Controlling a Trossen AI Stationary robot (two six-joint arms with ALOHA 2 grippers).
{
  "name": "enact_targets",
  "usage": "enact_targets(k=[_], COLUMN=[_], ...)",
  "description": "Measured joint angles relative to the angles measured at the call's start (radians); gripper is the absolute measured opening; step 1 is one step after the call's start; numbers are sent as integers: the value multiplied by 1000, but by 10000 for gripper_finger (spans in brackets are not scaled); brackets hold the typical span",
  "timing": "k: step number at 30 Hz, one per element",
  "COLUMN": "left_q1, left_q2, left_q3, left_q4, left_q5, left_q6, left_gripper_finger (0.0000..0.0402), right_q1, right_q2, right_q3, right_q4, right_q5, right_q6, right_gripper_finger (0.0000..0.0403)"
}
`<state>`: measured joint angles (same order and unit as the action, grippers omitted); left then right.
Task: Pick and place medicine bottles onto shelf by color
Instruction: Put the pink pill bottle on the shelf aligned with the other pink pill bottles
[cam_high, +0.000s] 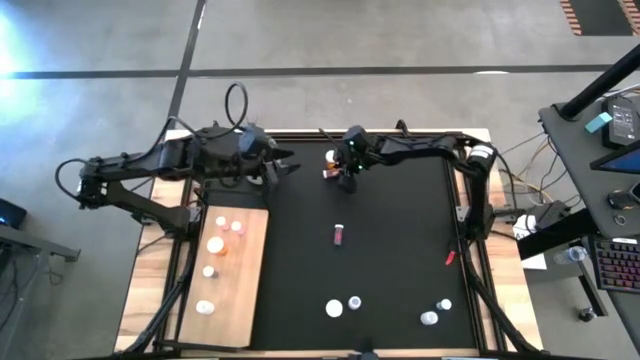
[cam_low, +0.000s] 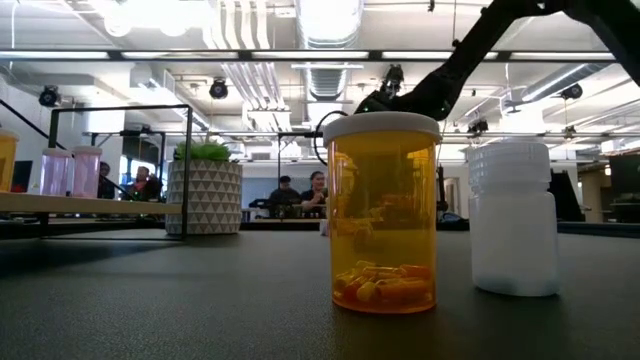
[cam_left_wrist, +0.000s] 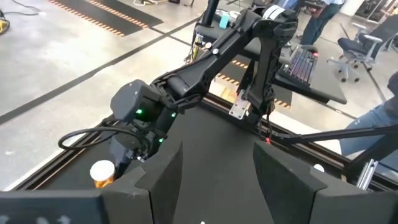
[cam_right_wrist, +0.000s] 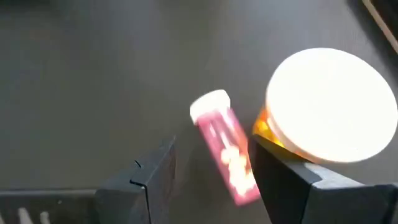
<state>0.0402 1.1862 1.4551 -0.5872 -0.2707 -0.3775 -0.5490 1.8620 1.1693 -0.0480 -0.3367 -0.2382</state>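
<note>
Pink bottle (cam_right_wrist: 225, 147) lies toppled between the right gripper's (cam_right_wrist: 208, 174) spread, empty fingers, an orange bottle (cam_right_wrist: 331, 104) just beside them, so a sideways pinch suits. The left gripper (cam_left_wrist: 217, 177) waits nearby, open.

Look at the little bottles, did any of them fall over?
Yes. A pink bottle lies on its side in the middle of the black mat, while the others there stand with white caps up. Another pink bottle lies tipped beside an upright orange bottle, right under the open right gripper.
</note>
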Motion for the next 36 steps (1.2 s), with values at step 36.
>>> enact_targets(k=[36], left_q1=[26], left_q2=[18], left_q3=[-1], left_q4=[3], left_q5=[-3], left_q6=[27], left_gripper_finger=[180], right_q1=[15], right_q2=[-217], right_q3=[-37], right_q4=[-298], right_q5=[40], right_q6=[23], right_gripper_finger=[96])
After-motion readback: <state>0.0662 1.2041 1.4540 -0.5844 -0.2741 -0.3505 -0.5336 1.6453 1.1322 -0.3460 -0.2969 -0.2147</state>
